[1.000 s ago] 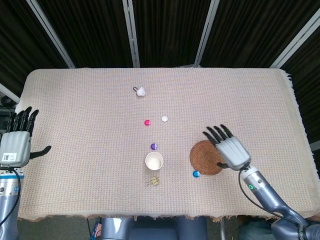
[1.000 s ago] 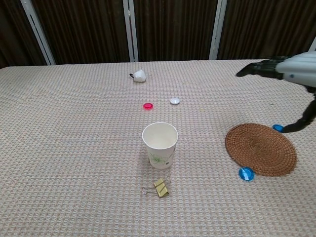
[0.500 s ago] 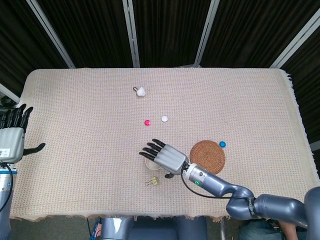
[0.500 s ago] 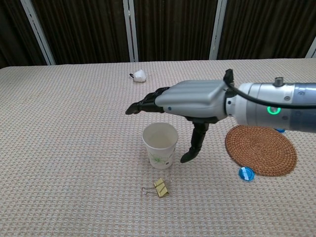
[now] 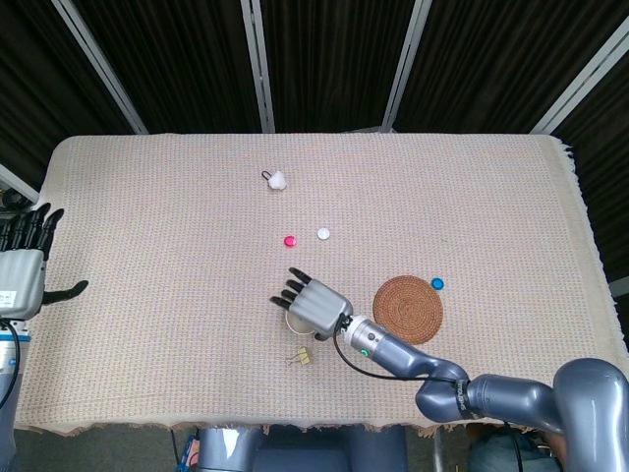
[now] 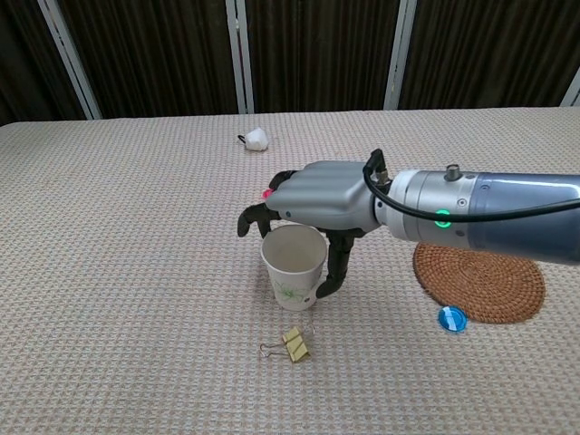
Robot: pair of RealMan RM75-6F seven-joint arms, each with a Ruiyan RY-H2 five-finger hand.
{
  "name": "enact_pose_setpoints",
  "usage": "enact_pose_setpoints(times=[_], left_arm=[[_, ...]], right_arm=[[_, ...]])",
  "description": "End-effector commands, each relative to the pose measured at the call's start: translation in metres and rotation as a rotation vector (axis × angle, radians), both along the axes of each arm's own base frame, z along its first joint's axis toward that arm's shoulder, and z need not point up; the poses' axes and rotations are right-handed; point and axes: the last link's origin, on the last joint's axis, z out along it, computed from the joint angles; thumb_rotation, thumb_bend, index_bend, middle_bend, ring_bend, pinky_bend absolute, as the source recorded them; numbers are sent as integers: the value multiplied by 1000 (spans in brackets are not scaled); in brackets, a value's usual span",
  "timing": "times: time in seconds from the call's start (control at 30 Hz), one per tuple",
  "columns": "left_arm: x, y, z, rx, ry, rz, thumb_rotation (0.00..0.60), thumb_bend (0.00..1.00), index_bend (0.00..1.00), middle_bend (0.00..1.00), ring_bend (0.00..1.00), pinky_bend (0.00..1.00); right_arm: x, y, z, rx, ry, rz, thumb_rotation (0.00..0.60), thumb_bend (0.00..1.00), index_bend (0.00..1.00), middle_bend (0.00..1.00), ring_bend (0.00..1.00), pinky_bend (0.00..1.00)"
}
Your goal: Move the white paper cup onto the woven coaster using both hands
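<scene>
We are watching the right hand (image 6: 313, 204) hovering over the white paper cup with a faint green leaf print (image 6: 294, 266), which is standing upright on the beige woven tablecloth (image 6: 109, 272); the fingers (image 6: 256, 216) are curling down past the far rim while the thumb (image 6: 335, 267) is reaching down at the cup's right side, yet we cannot tell whether any of them is touching it. The round brown woven coaster (image 6: 480, 285) is lying well to the right, apart from the cup. In the head view the left hand (image 5: 22, 270) is waiting at the table's left edge, fingers spread, holding nothing. A yellow binder clip (image 6: 292, 345) is lying just before the cup, and a blue button (image 6: 451, 318) is sitting at the coaster's near edge.
</scene>
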Motion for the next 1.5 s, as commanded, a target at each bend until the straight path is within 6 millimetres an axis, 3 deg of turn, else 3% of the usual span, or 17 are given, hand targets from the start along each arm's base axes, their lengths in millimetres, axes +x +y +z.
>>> enact_pose_setpoints(times=[0.03, 0.37, 0.6, 0.83, 1.07, 1.33, 1.5], left_arm=[[1, 0, 0, -1, 0, -2, 600, 0, 0, 0, 0, 0], [1, 0, -1, -9, -1, -1, 600, 0, 0, 0, 0, 0], [0, 0, -2, -20, -3, 3, 600, 0, 0, 0, 0, 0], [3, -1, -6, -36, 3, -4, 600, 0, 0, 0, 0, 0], [6, -2, -8, -41, 7, -10, 600, 0, 0, 0, 0, 0], [6, -2, -11, -45, 15, -9, 600, 0, 0, 0, 0, 0], [7, -3, -11, -43, 15, -10, 600, 0, 0, 0, 0, 0]], right_arm=[[1, 1, -2, 0, -13, -24, 600, 94, 305, 389, 291, 0], [1, -4, 9, -22, -78, -81, 600, 139, 334, 408, 302, 0], [-13, -20, 52, -112, -125, -131, 600, 139, 333, 408, 301, 0], [-80, -24, 96, -175, -38, -273, 600, 139, 332, 407, 300, 0], [-131, -4, 113, -174, 31, -332, 600, 140, 332, 408, 300, 0], [-161, 10, 116, -169, 71, -346, 600, 140, 332, 408, 299, 0], [-166, 9, 116, -177, 69, -346, 600, 141, 331, 408, 299, 0]])
